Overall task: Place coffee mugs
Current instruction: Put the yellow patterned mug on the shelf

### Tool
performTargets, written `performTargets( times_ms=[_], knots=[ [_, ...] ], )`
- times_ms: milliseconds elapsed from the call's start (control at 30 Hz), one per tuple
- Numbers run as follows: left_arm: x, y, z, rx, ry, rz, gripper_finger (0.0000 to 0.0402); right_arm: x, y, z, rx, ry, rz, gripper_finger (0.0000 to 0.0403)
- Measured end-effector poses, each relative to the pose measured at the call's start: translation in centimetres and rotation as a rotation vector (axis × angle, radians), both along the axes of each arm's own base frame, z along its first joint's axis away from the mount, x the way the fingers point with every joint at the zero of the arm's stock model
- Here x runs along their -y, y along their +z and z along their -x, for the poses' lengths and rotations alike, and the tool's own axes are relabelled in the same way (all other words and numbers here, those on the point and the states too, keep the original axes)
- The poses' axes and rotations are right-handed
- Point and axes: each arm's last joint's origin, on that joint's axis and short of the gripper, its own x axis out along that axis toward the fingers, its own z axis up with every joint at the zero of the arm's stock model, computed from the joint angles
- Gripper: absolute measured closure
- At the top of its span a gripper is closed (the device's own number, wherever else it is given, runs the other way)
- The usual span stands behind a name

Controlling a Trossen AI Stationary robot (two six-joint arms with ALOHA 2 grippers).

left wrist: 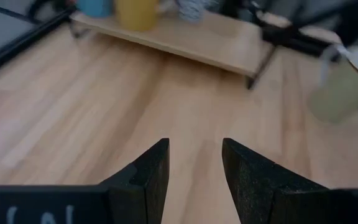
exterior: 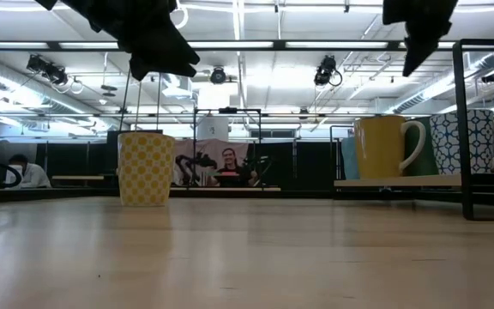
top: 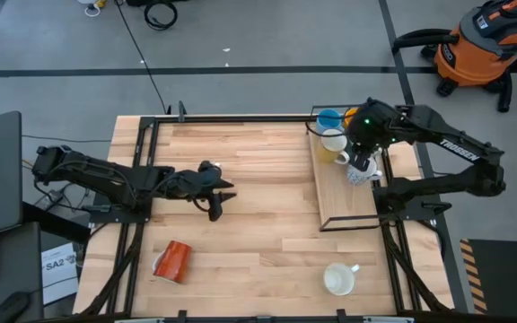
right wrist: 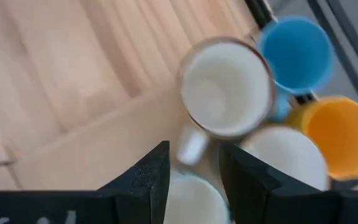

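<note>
Nearest, the cream mug (top: 339, 279) upright on the counter (top: 258, 215) looks rigid, slick, breakable; take its rim or handle; left hand (top: 220, 199) released, right hand (top: 363, 168) over shelf (top: 341, 202), grip unclear

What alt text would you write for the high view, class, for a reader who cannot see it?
The right tool hangs over mugs clustered on a raised wooden shelf at the table's right. The left tool waits open mid-table; a red-orange mug lies tipped, a white mug stands near the front.
</note>
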Motion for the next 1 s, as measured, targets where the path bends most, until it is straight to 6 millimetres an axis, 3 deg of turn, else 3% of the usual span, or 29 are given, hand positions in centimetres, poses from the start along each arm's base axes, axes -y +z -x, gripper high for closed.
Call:
performTargets(
  times_ms=[167, 500, 833, 1000],
  knots=[
    [-1.3, 1.4, 0.4, 0.004, 0.129, 0.084, 0.0246, -0.4, 0.3, -1.1, 0.102, 0.049, -0.027, 0.0261],
    [-3.9, 4.8, 3.1, -0.289, 0.371, 0.196, 0.0246, -1.8, 1.3, -3.0, 0.259, 0.18, 0.006, 0.0262],
    [-4.6, 3.2, 5.1, -0.523, 0.598, 0.325, 0.0246, -3.2, 1.9, -5.3, 0.39, 0.294, 0.038, 0.0262],
    [-4.6, 2.9, 4.6, -0.513, 0.64, 0.356, 0.0246, -3.6, 1.5, -6.8, 0.383, 0.333, 0.033, 0.0262]
  ],
)
